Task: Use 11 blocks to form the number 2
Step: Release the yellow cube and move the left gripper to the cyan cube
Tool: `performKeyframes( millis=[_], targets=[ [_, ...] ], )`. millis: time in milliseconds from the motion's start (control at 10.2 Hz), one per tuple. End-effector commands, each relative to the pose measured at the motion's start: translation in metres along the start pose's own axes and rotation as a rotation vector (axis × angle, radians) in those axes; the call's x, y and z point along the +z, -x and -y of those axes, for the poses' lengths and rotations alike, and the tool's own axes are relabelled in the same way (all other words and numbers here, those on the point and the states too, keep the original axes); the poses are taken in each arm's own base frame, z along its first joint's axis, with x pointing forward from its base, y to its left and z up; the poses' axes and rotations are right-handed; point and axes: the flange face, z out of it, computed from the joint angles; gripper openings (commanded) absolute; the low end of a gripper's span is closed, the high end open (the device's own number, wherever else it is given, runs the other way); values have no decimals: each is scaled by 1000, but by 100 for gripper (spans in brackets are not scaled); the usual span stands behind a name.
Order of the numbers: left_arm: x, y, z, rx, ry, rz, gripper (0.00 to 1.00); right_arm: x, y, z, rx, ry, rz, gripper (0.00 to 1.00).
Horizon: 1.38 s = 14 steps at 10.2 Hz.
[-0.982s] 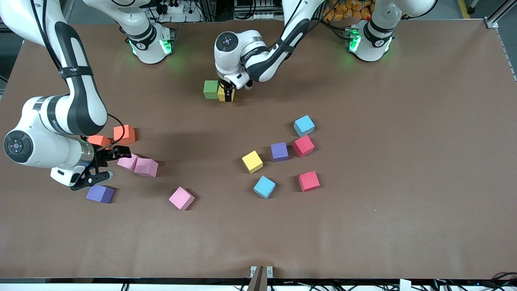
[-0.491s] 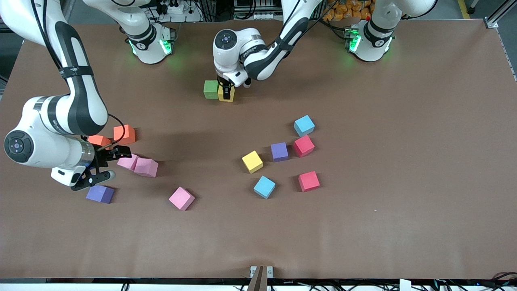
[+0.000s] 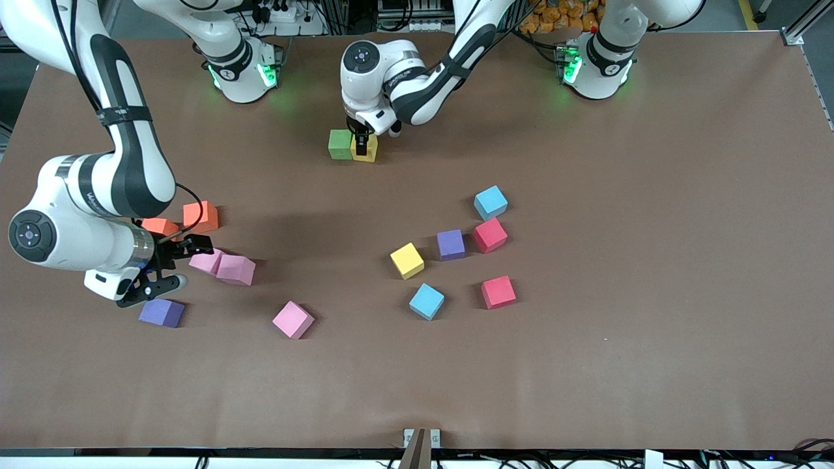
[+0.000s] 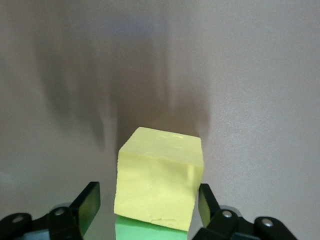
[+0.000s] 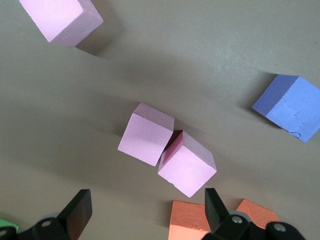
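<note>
A green block (image 3: 340, 144) and a yellow block (image 3: 367, 152) sit side by side on the table near the robots' bases. My left gripper (image 3: 362, 139) is just over the yellow block (image 4: 160, 182), open, with a finger on either side and a gap showing; the green block (image 4: 147, 230) lies against it. My right gripper (image 3: 172, 264) hangs open and empty beside two touching pink blocks (image 3: 225, 266), also seen in the right wrist view (image 5: 167, 152), with two orange blocks (image 3: 200, 216) beside it and a purple block (image 3: 161, 312) nearer the front camera.
Loose blocks lie mid-table: a light blue block (image 3: 490, 202), purple (image 3: 451, 244), red (image 3: 490, 235), yellow (image 3: 407, 260), a second light blue (image 3: 427, 301) and a second red (image 3: 498, 292). A lone pink block (image 3: 293, 319) sits nearer the front camera.
My left gripper has drawn up and back toward the bases, uncovering more of the yellow block, which stays beside the green one. The right arm has hardly moved.
</note>
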Motion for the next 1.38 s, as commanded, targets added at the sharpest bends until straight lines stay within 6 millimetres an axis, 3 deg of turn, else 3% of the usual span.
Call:
performKeyframes(
  millis=[0,295,491,688,786,1081,1277],
  targets=[
    [-19,2,8,-98,0,-27,87,-6,0,1,-10,2,-8,100],
    [-59,2,9,-81,3,-36,87,-6,0,2,-11,2,-7,100],
    [-96,-8,-8,-12,0,-60,87,-6,0,2,-11,2,-7,100],
    [-110,-32,-57,117,-1,-74,87,-6,0,1,-10,2,-8,100],
    [-124,-54,-101,172,9,-68,87,-6,0,1,-10,2,-8,100],
    [-181,-148,-223,338,57,-50,88,-6,0,1,-9,2,-11,100],
    [-191,-204,-266,422,10,-81,88,-7,0,1,-9,3,-12,100]
  ],
)
